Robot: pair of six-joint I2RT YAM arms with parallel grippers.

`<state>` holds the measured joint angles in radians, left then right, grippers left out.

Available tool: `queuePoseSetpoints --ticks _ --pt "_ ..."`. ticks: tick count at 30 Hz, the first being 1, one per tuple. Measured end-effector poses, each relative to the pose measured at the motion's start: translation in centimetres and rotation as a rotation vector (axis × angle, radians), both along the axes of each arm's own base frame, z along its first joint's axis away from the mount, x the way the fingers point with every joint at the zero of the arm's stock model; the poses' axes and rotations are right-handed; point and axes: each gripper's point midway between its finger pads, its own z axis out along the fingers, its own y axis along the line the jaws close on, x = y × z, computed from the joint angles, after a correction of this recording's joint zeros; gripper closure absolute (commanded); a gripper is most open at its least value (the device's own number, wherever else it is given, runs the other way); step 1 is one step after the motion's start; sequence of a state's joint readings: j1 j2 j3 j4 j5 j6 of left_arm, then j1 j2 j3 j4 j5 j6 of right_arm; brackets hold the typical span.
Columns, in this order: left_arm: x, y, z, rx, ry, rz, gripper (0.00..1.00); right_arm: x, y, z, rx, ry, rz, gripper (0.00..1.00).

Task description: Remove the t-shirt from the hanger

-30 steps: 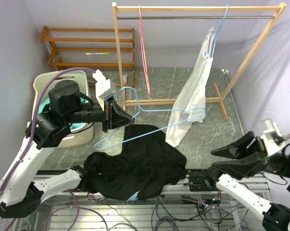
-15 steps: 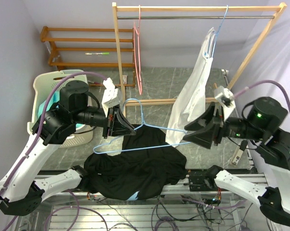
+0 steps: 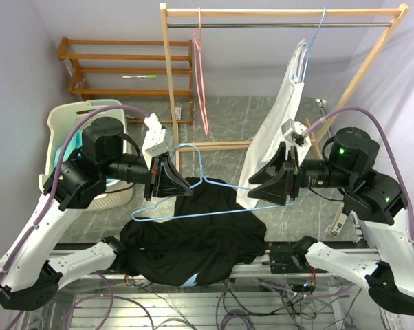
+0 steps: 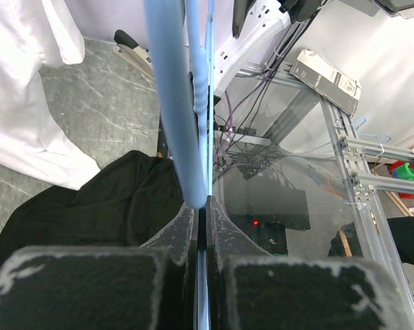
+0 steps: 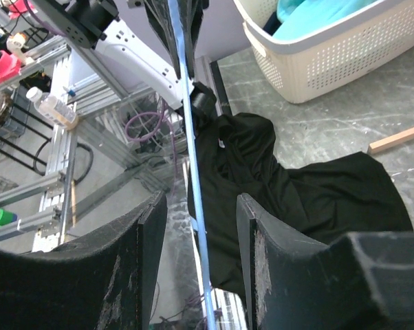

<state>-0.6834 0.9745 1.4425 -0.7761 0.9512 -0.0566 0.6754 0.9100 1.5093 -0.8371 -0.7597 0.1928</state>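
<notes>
Top external view: a white basket [image 3: 59, 127] sits far left. Next to it, the left gripper [image 3: 183, 183] is pinched tight on the blue hanger [image 4: 174, 103], held up in the air. The black t-shirt [image 3: 193, 240] lies heaped on the table [image 3: 227, 120] beneath the hanger. The right gripper [image 3: 255, 189] has its fingers spread around the hanger's wire.

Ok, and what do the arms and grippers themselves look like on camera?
The left arm and right arm have white links and bulky black joints, and a purple cable loops over each. The left gripper and right gripper each have two black wedge-shaped fingers with scuffed pale edges, plus a small white camera box behind.
</notes>
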Motion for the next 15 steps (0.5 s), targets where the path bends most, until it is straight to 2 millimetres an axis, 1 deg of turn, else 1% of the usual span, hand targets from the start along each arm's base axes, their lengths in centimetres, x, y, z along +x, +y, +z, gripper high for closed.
queuePoseSetpoints --ticks 2,3,4,5,8,9,10,12,15 --pt "-0.1 0.1 0.2 -0.005 -0.003 0.001 0.93 -0.1 0.1 -0.5 -0.005 0.010 0.011 0.56" --pt "-0.1 0.1 0.3 -0.008 -0.003 0.001 0.93 -0.2 0.1 -0.7 -0.008 0.015 0.014 0.58" --pt "-0.2 0.1 0.4 -0.012 -0.005 0.002 0.93 -0.2 0.1 -0.9 -0.010 0.021 0.021 0.62" --pt "-0.2 0.1 0.4 -0.015 -0.006 0.002 0.93 -0.3 0.2 -1.0 -0.010 0.025 0.028 0.68" --pt "-0.2 0.1 0.6 -0.021 -0.005 0.004 0.93 -0.8 0.2 -1.5 -0.011 0.035 0.055 0.93" --pt "-0.2 0.1 0.7 -0.022 -0.003 0.005 0.93 -0.9 0.2 -1.6 -0.011 0.038 0.061 1.00" --pt "-0.1 0.0 0.7 -0.023 -0.003 0.007 0.92 -1.0 0.2 -1.7 -0.011 0.040 0.064 1.00" --pt "0.1 0.0 0.7 -0.022 -0.001 0.020 0.79 -1.0 0.2 -1.7 -0.012 0.044 0.067 1.00" --pt "0.9 0.0 0.6 -0.014 -0.005 0.069 0.66 -0.8 0.0 -1.6 -0.020 0.042 0.036 1.00"
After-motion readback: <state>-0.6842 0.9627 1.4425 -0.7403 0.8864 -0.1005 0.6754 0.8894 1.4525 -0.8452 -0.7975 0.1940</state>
